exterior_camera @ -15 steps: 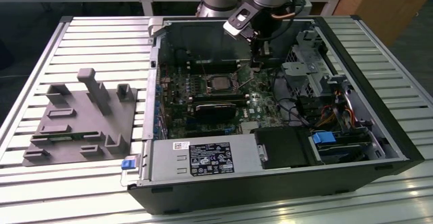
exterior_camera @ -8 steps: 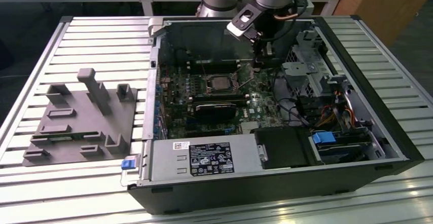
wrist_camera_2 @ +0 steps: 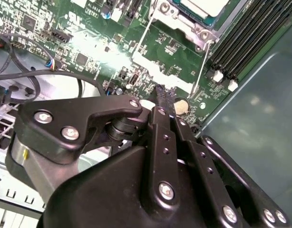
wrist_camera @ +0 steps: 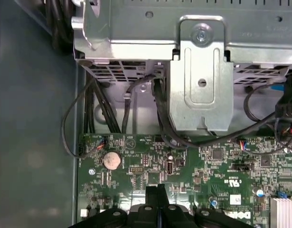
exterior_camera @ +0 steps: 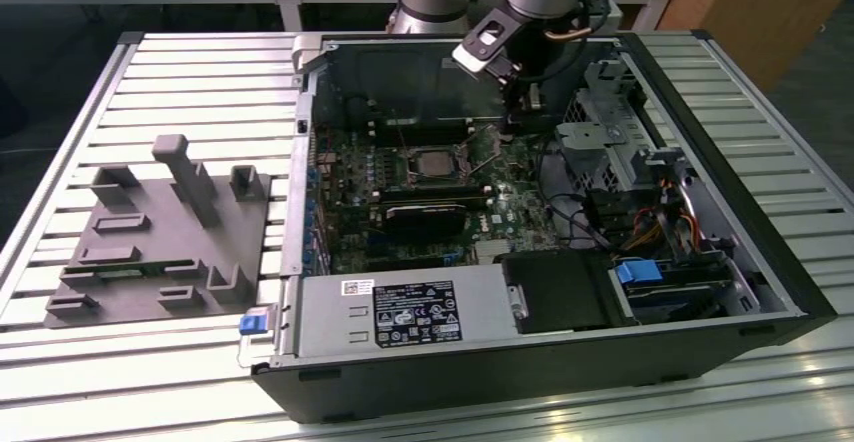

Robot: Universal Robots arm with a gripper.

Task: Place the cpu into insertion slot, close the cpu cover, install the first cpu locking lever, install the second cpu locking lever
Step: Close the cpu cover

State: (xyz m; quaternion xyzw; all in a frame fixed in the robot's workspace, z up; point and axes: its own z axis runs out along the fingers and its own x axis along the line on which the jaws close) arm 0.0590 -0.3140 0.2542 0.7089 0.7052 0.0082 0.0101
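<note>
Cpu seated in socket, my gripper closed and empty close by.

Small flat square silver-topped cpu sits in the square silver-rimmed insertion slot on the green motherboard. The thin silvery frame cpu cover stands open, swung out toward my gripper. Thin wire levers stick out from the socket, unlatched. My black gripper has its fingers pressed together with nothing between, tips over the board near a round coin battery, on the exterior view's right of the socket. Everything sits inside the open black computer case on a slatted metal table. A grey fixture tray lies well apart on the exterior view's left.
</note>
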